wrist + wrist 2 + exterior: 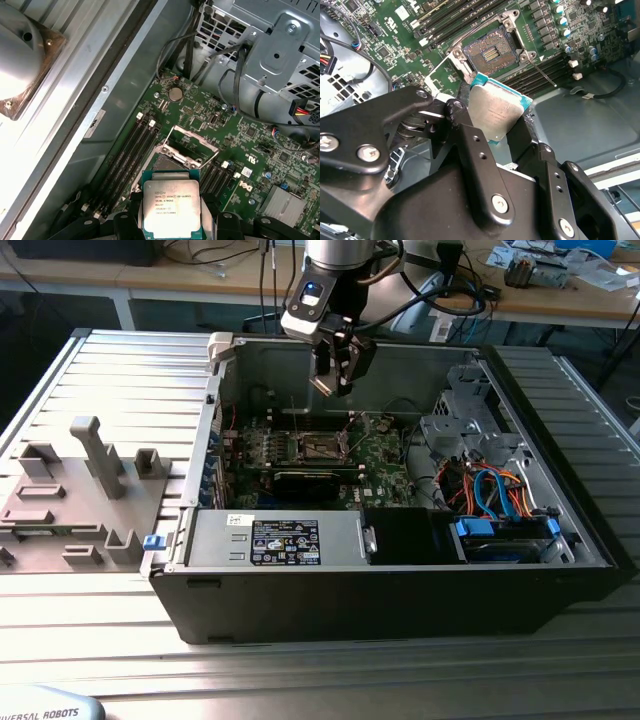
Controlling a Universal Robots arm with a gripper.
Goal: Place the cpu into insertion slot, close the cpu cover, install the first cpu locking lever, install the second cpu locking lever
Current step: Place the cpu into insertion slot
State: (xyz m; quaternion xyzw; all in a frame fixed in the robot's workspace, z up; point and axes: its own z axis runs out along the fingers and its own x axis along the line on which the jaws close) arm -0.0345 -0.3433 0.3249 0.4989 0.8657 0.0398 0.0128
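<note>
My gripper [340, 375] hangs inside the open computer case, above the green motherboard [385, 455]. It is shut on the cpu [497, 112], a thin silvery square plate held by its edges between the black fingers [462, 117]. The cpu [171, 207] is tilted and sits apart from the insertion slot [492, 52], a dark square socket with a metal rim. In the first wrist view the insertion slot [170, 162] lies just past the cpu's edge, with its metal cover frame [192, 139] swung up and open. A thin locking lever [542, 70] stands out beside the socket.
Long black memory slots [135, 145] flank the socket. A metal drive cage [470, 420] and orange and blue cables [490, 490] fill the exterior view's right of the case. The power supply [270, 540] lies at the front. A grey fixture [90, 470] stands outside the case.
</note>
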